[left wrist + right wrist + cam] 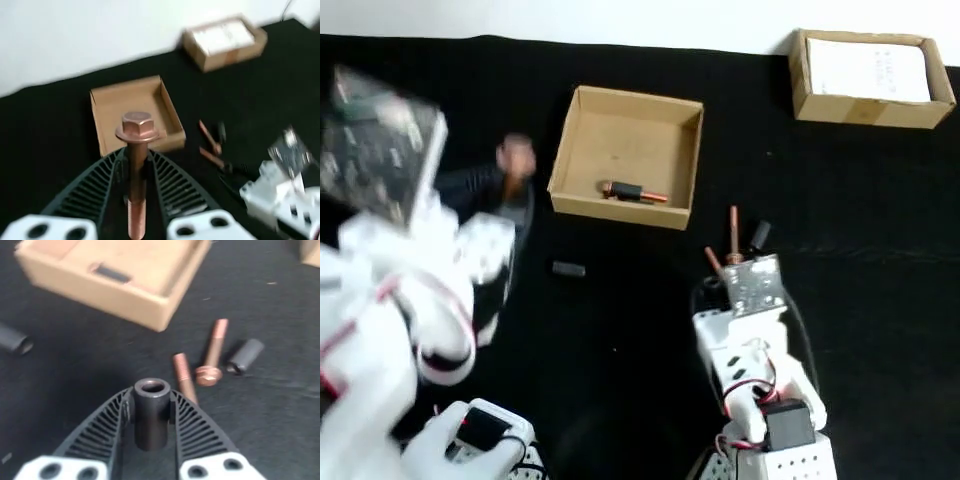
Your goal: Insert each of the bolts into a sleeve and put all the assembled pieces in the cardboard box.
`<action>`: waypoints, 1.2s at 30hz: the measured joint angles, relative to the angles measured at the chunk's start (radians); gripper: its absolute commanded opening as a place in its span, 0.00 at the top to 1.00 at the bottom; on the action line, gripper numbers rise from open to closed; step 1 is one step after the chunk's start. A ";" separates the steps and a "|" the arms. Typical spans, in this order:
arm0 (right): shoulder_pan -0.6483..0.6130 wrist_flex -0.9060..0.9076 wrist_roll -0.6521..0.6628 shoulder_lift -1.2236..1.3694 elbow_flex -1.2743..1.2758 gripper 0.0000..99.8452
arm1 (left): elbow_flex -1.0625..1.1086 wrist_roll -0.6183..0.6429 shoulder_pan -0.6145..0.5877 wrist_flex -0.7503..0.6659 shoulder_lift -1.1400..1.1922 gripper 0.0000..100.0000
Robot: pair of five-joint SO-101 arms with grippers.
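Note:
My left gripper (136, 156) is shut on a copper bolt (136, 131), held upright with its hex head up; in the high view that bolt (515, 158) hangs left of the cardboard box (582, 140). My right gripper (151, 400) is shut on a black sleeve (151, 415), bore facing up, and sits in front of the box in the high view. One assembled piece (635, 192) lies inside the box. Two loose bolts (214, 352) (183, 376) and a loose sleeve (245, 355) lie just beyond the right gripper. Another sleeve (568, 268) lies in front of the box.
A second cardboard box (870, 80) with a white sheet in it stands at the far right corner. The black cloth (880, 300) covers the table. The right arm's base (765, 420) sits at the near edge, the left arm (390, 300) at the near left.

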 measured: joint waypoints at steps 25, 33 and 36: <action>-0.368 -0.269 0.218 -0.002 -0.163 0.99 | 1.677 0.000 0.123 -0.957 -0.984 0.99; -0.273 -0.560 0.089 -0.002 0.026 0.99 | 1.732 0.086 0.196 -1.066 -0.987 0.99; -0.269 -0.583 0.071 -0.002 0.063 0.99 | 1.732 0.101 0.196 -1.076 -0.987 0.99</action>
